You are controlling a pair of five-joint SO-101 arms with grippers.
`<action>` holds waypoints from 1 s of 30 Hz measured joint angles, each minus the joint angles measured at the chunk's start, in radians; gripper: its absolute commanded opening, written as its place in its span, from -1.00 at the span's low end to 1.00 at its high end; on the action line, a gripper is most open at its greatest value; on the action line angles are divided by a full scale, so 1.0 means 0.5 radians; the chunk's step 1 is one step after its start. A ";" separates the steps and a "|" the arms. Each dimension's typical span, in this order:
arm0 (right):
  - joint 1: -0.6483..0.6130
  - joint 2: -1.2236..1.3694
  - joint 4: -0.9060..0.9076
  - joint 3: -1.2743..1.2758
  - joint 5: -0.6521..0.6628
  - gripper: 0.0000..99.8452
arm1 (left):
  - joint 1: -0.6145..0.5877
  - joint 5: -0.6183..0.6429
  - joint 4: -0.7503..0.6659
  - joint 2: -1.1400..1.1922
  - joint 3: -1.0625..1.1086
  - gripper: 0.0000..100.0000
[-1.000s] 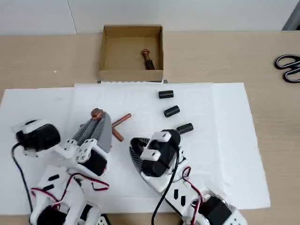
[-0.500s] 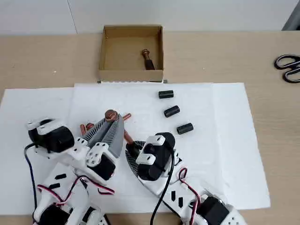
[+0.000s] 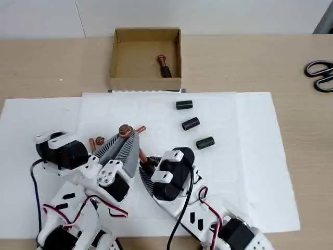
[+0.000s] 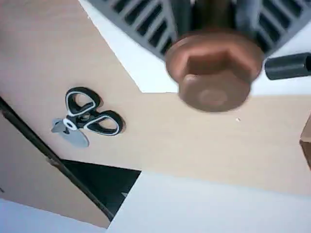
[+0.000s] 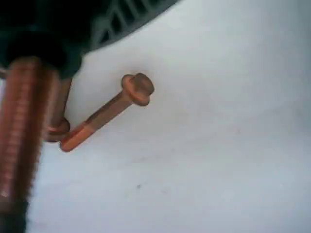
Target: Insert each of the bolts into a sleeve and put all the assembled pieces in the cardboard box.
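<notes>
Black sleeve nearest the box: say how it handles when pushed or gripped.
The sleeve lies on its side on flat paper, so a push across its axis would probably roll it. It looks like a rigid tube, likely holding its shape when gripped.

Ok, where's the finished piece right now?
In the high view, the finished piece lies in the box at the table's far side, by the box's right wall, beyond the three loose sleeves.

Wooden table (image 3: 250, 62) under white paper sheets (image 3: 250, 172), cardboard box (image 3: 145, 83) beyond them, scissors (image 3: 320, 75) off to the side
</notes>
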 measured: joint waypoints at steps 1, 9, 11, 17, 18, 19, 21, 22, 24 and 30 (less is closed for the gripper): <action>0.000 0.000 -0.003 0.000 0.000 -0.99 | 0.000 -0.003 0.000 0.000 0.000 -0.99; 0.000 0.000 -0.009 0.000 0.000 -0.99 | 0.092 -0.015 0.132 0.000 0.000 -0.99; 0.003 0.000 -0.009 0.000 0.000 -0.99 | 0.147 -0.018 0.193 -0.003 -0.003 -0.99; 0.006 0.000 -0.009 0.000 0.068 -0.99 | 0.196 -0.064 0.313 -0.003 -0.003 -0.99; 0.006 0.000 -0.009 0.000 0.083 -0.99 | 0.199 -0.089 0.344 -0.003 -0.003 -0.99; 0.003 0.000 -0.009 0.000 0.092 -0.99 | 0.209 -0.114 0.374 -0.003 -0.003 -0.99; 0.000 0.000 -0.009 0.003 0.101 -0.99 | 0.221 -0.147 0.433 -0.003 -0.003 -0.99; 0.000 0.000 -0.009 0.003 0.104 -0.99 | 0.233 -0.181 0.457 -0.006 -0.003 -0.99; 0.000 0.000 -0.009 0.003 0.104 -0.99 | 0.279 -0.252 0.506 -0.006 -0.003 -0.99; -0.003 -0.003 -0.009 0.000 0.104 -0.99 | 0.368 -0.420 0.549 -0.003 -0.003 -0.97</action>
